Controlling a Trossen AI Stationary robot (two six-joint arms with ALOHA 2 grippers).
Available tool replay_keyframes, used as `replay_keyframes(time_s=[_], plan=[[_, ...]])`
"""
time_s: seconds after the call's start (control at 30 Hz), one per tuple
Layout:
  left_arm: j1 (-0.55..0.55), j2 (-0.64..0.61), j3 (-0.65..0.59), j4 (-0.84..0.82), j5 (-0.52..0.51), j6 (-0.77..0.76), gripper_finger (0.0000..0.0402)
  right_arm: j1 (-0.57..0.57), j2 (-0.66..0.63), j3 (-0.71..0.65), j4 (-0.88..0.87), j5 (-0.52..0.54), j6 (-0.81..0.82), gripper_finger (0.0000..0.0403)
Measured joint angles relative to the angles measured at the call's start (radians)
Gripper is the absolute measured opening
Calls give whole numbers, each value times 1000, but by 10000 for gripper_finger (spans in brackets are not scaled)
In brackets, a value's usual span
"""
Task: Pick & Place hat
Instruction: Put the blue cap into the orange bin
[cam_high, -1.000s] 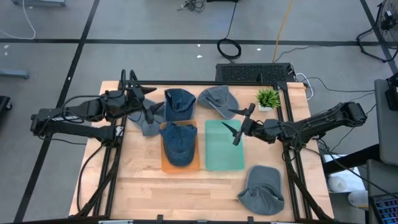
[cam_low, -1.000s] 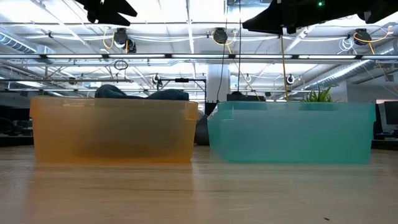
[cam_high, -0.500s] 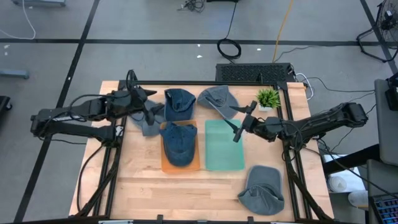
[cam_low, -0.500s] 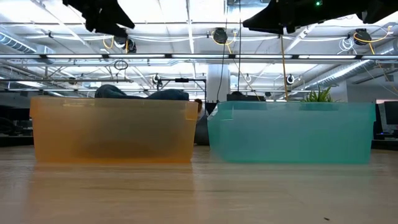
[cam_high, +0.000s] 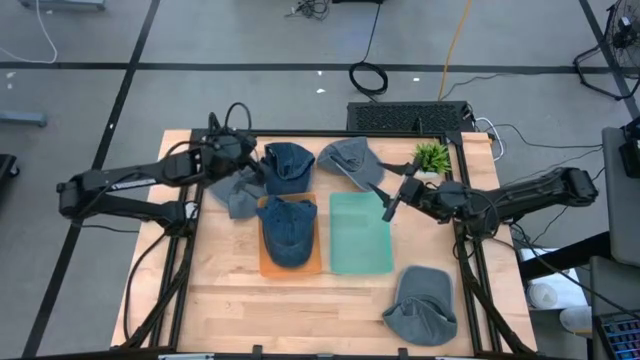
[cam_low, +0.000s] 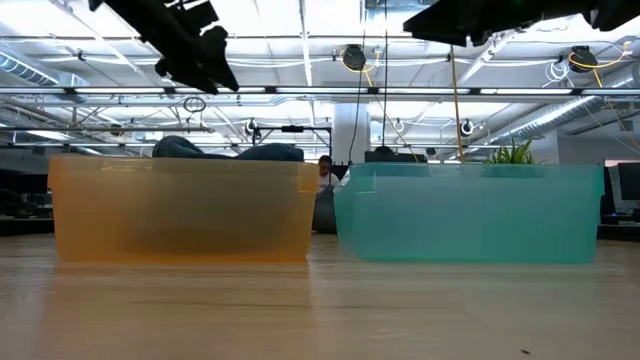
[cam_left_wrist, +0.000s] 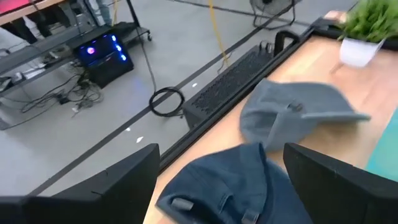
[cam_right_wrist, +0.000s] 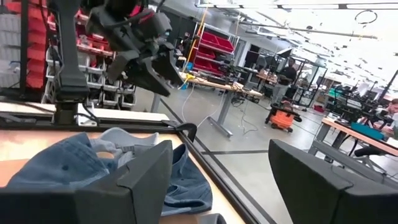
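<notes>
- From above you see four loose caps plus a soft denim hat (cam_high: 287, 228) slumped in the orange bin (cam_high: 266, 266); the level camera shows only its crown over the translucent wall
- Your left gripper (cam_high: 243, 152), fingers apart, hovers by the blue cap (cam_high: 288, 163) at the table's back
- Your right gripper (cam_high: 397, 198), fingers spread, hangs at the far corner of the empty-looking green bin (cam_high: 360, 240)

I see a small potted plant (cam_high: 431, 158) at the table's far right corner, by the table's edge (cam_high: 230, 310). A black box-shaped case lies on the floor just beyond the table, a coiled cable (cam_high: 368, 76) past it. Behind the bins a person (cam_low: 324, 172) sits in the room.
</notes>
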Motion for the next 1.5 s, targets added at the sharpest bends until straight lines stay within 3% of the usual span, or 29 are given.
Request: replay_keyframes(time_s=[0.5,0.67,1.07,1.5], plan=[[175,104,0,137,41,-108,351,-36,-103,0,-107,0,0,253],[195,162,89,30,48,-126,351,-36,-103,0,-117,0,3,253],[200,394,455,-271,170,-128,351,-36,-102,0,-126,-1,26,253],[185,579,501,-302,221,-185,351,-36,-102,0,-128,-1,26,253]])
